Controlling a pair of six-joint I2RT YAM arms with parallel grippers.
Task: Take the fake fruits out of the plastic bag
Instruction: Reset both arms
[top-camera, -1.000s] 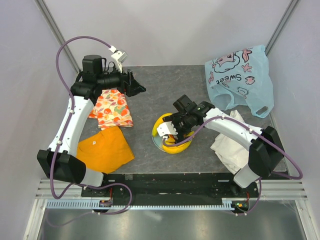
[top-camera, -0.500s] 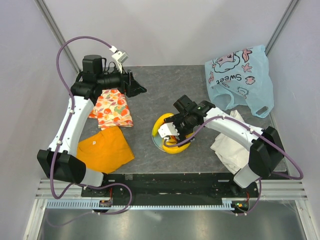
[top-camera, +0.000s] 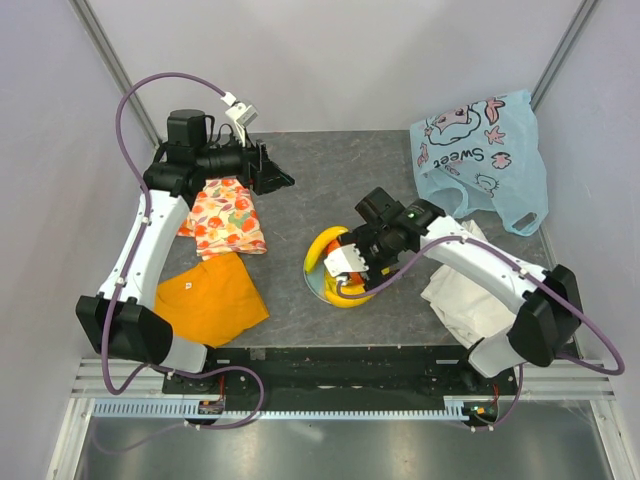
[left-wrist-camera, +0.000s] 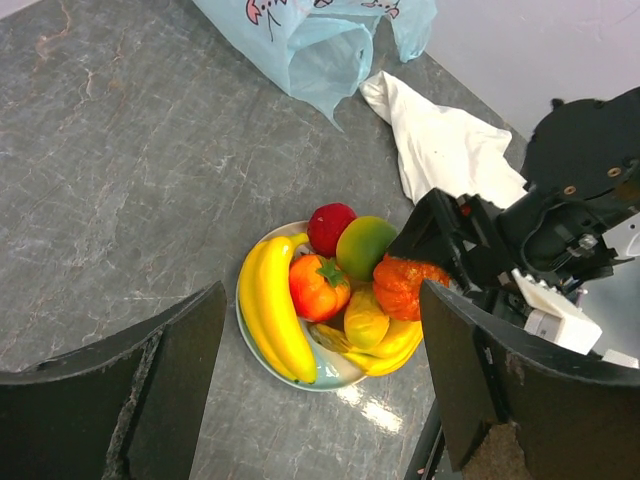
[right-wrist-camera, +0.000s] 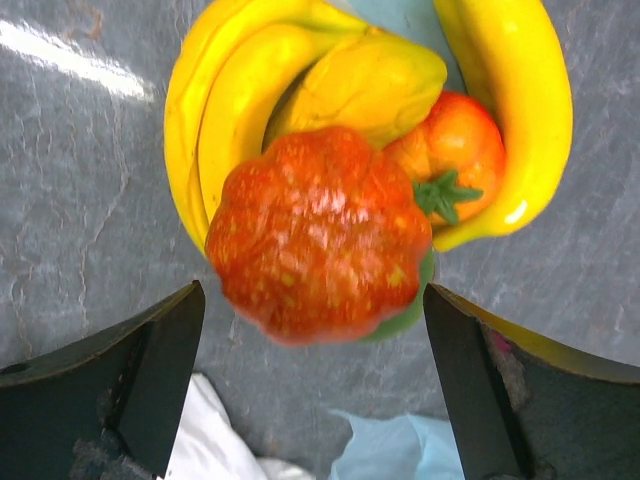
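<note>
The fake fruits lie piled on a light-blue plate (left-wrist-camera: 335, 380) mid-table: yellow bananas (left-wrist-camera: 275, 310), a red apple-like fruit (left-wrist-camera: 330, 225), a green-orange fruit (left-wrist-camera: 365, 245) and a small orange tomato-like one (left-wrist-camera: 317, 285). My right gripper (top-camera: 352, 268) hovers open just above the pile. A bumpy orange-red fruit (right-wrist-camera: 320, 230) sits blurred between its spread fingers, touching neither; the gripper shows wide open in its own view (right-wrist-camera: 312, 295). The plastic bag (top-camera: 480, 160) lies at the back right. My left gripper (top-camera: 278, 177) is open and empty at the back left.
A white cloth (top-camera: 455, 295) lies under the right arm, near the bag. A fruit-patterned cloth (top-camera: 225, 220) and a plain orange cloth (top-camera: 210, 298) lie on the left side. The walls of the cell stand close behind and beside the table.
My right gripper has shifted slightly to the right over the plate. The left arm has barely moved.
</note>
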